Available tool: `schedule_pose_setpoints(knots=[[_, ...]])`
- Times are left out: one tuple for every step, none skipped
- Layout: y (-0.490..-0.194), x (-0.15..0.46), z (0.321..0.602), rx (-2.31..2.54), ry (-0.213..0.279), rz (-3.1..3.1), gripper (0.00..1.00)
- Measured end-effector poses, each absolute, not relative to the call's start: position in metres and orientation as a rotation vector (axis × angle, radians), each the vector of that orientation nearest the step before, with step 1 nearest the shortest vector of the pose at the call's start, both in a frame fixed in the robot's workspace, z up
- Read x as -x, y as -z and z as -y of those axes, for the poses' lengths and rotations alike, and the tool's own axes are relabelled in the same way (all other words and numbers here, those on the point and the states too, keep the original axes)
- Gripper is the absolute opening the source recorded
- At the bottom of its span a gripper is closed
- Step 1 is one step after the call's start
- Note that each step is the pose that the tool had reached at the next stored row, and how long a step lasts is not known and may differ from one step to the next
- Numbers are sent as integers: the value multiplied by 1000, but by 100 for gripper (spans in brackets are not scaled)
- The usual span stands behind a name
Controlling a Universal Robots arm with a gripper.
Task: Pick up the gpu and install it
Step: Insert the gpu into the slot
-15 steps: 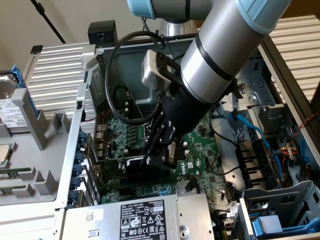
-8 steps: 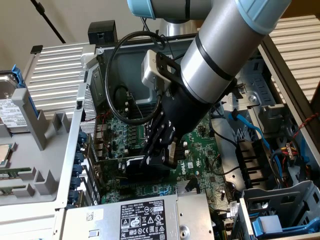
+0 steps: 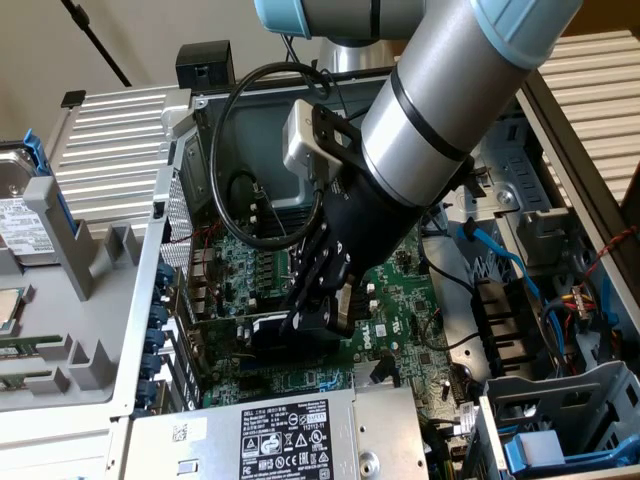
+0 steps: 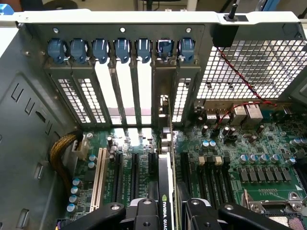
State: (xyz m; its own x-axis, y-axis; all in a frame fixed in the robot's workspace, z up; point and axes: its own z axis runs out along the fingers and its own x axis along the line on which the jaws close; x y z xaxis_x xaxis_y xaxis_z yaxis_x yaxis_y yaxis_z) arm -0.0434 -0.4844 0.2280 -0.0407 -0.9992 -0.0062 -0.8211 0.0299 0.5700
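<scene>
One black metal claw (image 4: 165, 211) grips one gpu (image 4: 165, 191), a thin green card with black boxy cooler, upright on edge over the large green motherboard (image 4: 230, 163); seven blue plastic slot clips (image 4: 122, 48) at 12 o'clock; one looped black cable (image 3: 235, 200) beside the claw; perforated steel grille (image 4: 254, 67) at 2 o'clock.

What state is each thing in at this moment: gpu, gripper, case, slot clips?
gpu: on edge, held over the motherboard slots, bracket toward the rear openings.
gripper: closed on the gpu, low inside the case.
case: side open, interior exposed.
blue slot clips: lined along the rear wall.
</scene>
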Motion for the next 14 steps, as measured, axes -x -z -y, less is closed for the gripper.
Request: schedule_pose_setpoints(knots=[[-228,43,484,-1845,606,1918,26],[-228,43,484,-1845,606,1918,26],[-228,43,484,-1845,606,1918,26],[-228,43,484,-1845,606,1918,26],[-228,43,484,-1845,606,1918,26],[-228,43,484,-1845,606,1918,26],[-228,43,484,-1845,606,1918,26],[-228,43,484,-1845,606,1918,26],[-228,43,484,-1845,606,1918,26],[-228,43,484,-1845,606,1918,26],[-228,44,484,-1844,607,1918,27],[-228,44,484,-1844,607,1918,27],[-228,44,484,-1845,607,1918,33],[-228,44,484,-1845,607,1918,33]])
